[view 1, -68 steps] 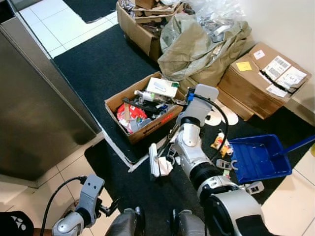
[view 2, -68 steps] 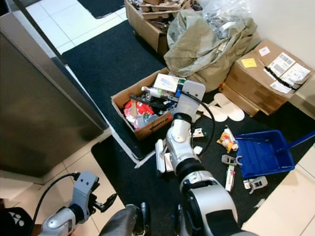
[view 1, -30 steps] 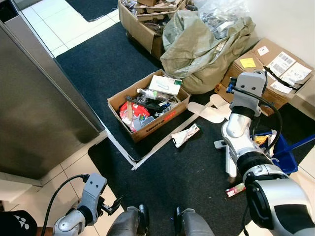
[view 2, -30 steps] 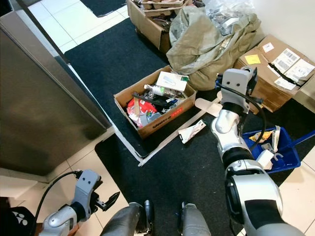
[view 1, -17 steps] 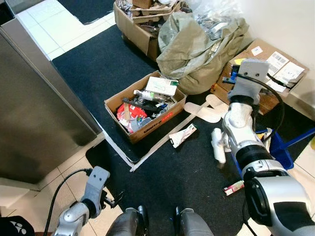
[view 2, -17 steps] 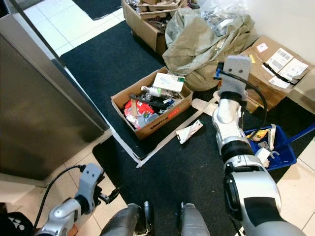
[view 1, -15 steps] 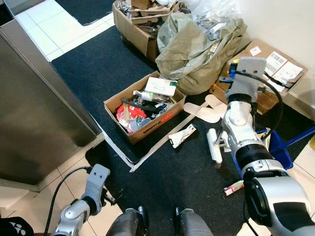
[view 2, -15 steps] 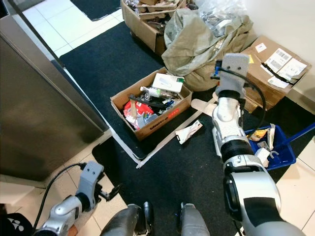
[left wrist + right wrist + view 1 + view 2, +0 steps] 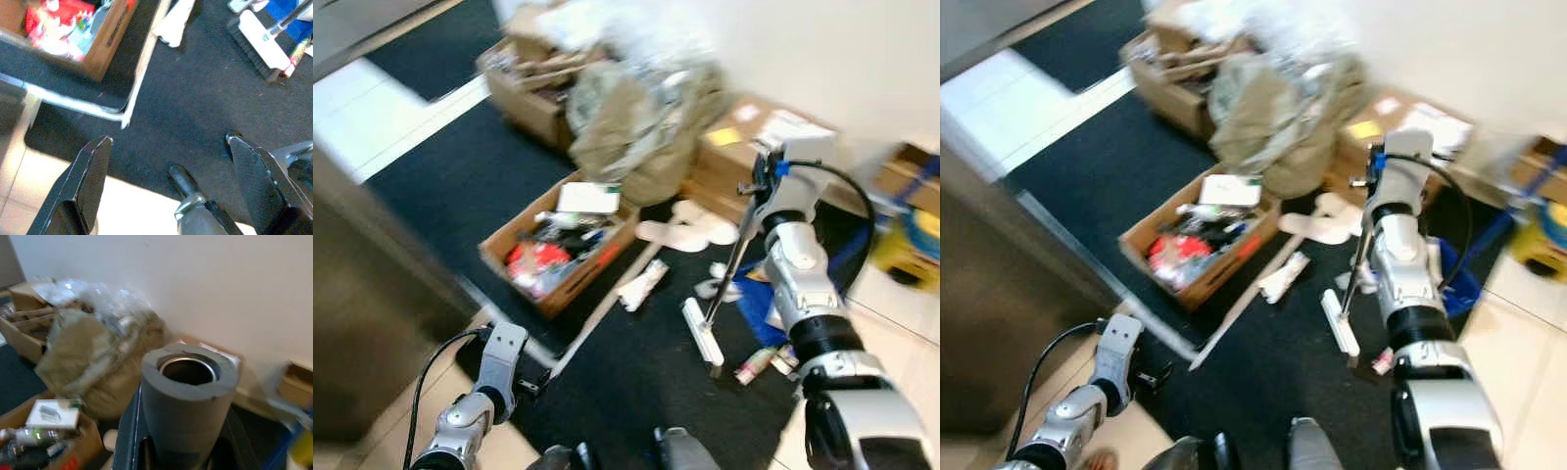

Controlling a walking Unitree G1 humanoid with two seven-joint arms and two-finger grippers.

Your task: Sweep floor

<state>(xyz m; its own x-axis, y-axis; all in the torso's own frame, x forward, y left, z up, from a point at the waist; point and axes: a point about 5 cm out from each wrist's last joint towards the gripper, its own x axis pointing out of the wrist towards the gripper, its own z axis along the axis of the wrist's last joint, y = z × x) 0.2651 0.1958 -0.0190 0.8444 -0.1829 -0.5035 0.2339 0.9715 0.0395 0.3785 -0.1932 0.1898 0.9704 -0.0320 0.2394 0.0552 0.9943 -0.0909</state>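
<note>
My right gripper (image 9: pixel 762 186) is shut on the grey foam grip of the broom handle (image 9: pixel 188 382), held up in front of the flat cardboard boxes. The thin handle slants down to the white broom head (image 9: pixel 702 333), which rests on the black mat. A blue dustpan (image 9: pixel 1457 274) lies just right of it, partly hidden by my right arm. A white wrapper (image 9: pixel 641 287) and a small packet (image 9: pixel 754 365) lie on the mat. My left gripper (image 9: pixel 168 140) hangs open low on the left, over the mat's edge.
An open cardboard box of rubbish (image 9: pixel 553 245) sits on the mat left of the broom. Behind it slumps a tan sack (image 9: pixel 636 127), with flat cardboard boxes (image 9: pixel 754 147) against the wall. Pale insoles (image 9: pixel 685 230) lie nearby. A yellow object (image 9: pixel 911 245) stands far right.
The whole picture has swung and blurred, so the camera has moved. The broom head now lies farther out on the mat from the dustpan, with the handle slanting more.
</note>
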